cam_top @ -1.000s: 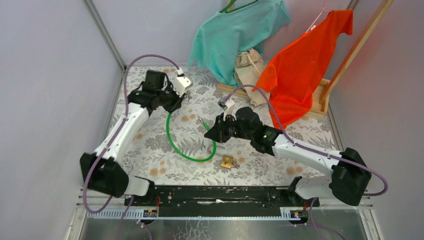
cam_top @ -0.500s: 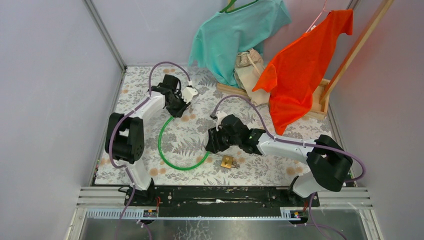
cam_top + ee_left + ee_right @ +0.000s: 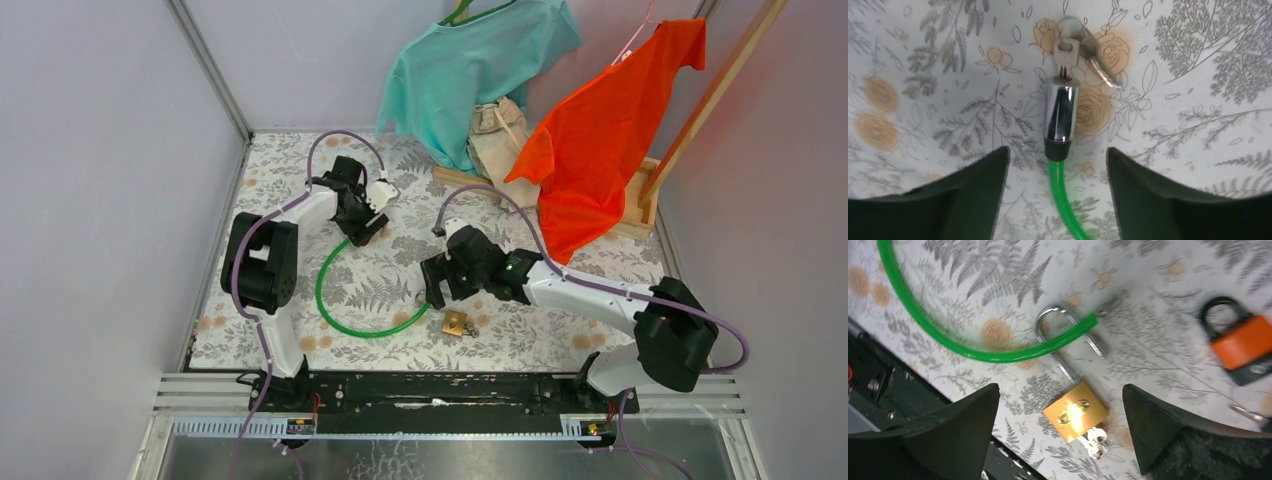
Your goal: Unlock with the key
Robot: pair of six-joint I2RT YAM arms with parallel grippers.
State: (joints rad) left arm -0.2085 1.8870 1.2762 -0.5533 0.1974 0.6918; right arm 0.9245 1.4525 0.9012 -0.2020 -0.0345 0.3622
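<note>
A green cable lock (image 3: pixel 335 312) curves across the floral table. Its chrome cylinder (image 3: pixel 1060 112) lies flat with a silver key (image 3: pixel 1066 50) stuck in its end. My left gripper (image 3: pixel 1057 150) is open and straddles the cable (image 3: pixel 1064 200) just behind the cylinder without touching it. A brass padlock (image 3: pixel 1075 411) lies with its shackle (image 3: pixel 1058 315) swung open, keys (image 3: pixel 1093 442) at its base, and the cable's free end (image 3: pixel 1092 318) lying across the shackle. My right gripper (image 3: pixel 1060 387) hangs wide open above the padlock (image 3: pixel 455 322), holding nothing.
An orange padlock (image 3: pixel 1243 345) lies beyond the brass one. A teal shirt (image 3: pixel 470 60) and an orange shirt (image 3: pixel 600 130) hang on a wooden rack (image 3: pixel 640 200) at the back right. The black rail (image 3: pixel 430 392) borders the near edge.
Both grippers have opened. The left let go of the cable's cylinder end, which now lies on the table. The right opened wide and shifted slightly toward the brass padlock.
</note>
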